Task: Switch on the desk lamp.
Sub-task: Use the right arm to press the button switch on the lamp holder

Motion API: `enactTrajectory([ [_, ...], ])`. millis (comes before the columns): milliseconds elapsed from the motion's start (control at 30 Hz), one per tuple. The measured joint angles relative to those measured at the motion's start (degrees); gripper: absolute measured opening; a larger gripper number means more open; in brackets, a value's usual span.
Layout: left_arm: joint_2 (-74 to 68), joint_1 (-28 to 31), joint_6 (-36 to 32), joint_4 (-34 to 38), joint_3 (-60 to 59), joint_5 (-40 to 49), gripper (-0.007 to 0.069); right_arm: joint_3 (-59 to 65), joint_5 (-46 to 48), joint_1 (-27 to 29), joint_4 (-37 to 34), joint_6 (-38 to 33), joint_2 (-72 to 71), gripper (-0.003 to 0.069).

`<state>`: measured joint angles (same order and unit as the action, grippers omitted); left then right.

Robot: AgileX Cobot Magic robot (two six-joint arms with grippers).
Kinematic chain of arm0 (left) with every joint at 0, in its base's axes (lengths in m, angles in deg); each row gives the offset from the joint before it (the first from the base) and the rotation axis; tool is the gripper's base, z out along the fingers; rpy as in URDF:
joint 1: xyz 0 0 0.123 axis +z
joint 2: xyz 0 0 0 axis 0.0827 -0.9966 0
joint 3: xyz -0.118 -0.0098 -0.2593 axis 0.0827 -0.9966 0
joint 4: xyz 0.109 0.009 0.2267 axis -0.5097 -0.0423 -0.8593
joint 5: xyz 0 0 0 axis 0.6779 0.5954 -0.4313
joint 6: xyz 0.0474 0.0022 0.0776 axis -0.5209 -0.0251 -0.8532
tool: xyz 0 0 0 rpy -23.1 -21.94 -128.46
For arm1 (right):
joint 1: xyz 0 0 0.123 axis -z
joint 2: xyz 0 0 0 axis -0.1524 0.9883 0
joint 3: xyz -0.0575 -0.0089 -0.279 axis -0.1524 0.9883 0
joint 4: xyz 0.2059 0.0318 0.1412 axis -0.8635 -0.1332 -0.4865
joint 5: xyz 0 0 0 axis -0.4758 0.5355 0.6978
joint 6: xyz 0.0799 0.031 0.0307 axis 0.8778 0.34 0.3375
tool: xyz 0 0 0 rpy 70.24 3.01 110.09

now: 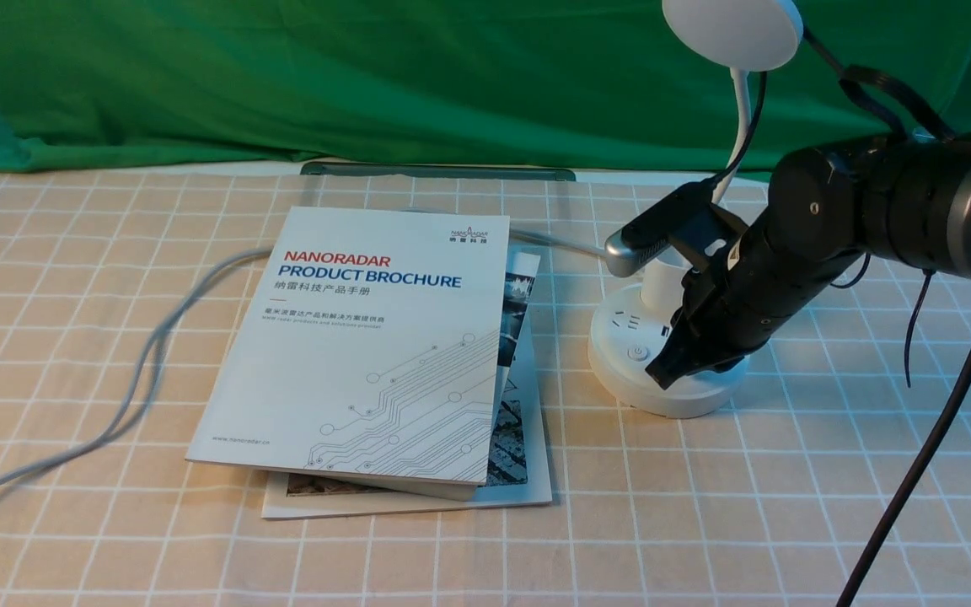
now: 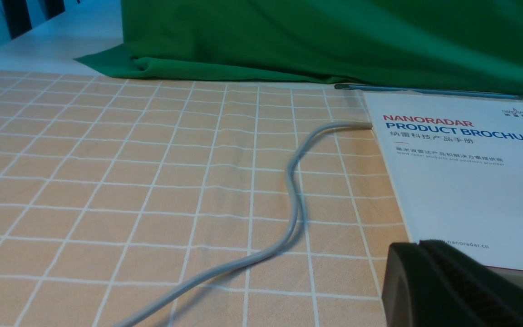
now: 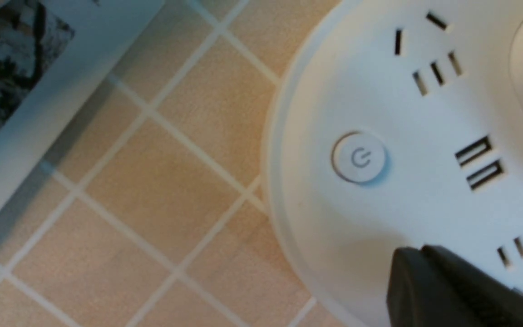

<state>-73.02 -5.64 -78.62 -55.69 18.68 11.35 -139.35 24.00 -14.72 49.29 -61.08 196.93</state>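
Observation:
The white desk lamp (image 1: 664,384) stands on the checked cloth at the right, its disc head (image 1: 732,30) at the top edge on a thin neck. A round power button (image 1: 639,352) sits on the puck base beside the sockets. My right gripper (image 1: 662,375) is shut and holds nothing, its tip slanting down over the base's near rim, just right of the button. In the right wrist view the button (image 3: 359,158) lies a short way ahead of the shut tip (image 3: 418,255). My left gripper (image 2: 418,247) is shut and empty, well above the table by the brochure's corner.
Three stacked brochures (image 1: 384,337) lie left of the lamp base. A grey cable (image 1: 148,354) snakes from under them toward the left front edge. A green cloth (image 1: 367,76) backs the table. Black cables (image 1: 932,438) hang from the right arm.

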Motion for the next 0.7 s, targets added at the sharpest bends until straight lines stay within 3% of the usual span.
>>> enactTrajectory([
  [700,0.0,0.0,0.0,0.0,0.0,0.0,0.0021,-0.2,-0.79,-0.05,2.69,1.48,1.55,0.0034],
])
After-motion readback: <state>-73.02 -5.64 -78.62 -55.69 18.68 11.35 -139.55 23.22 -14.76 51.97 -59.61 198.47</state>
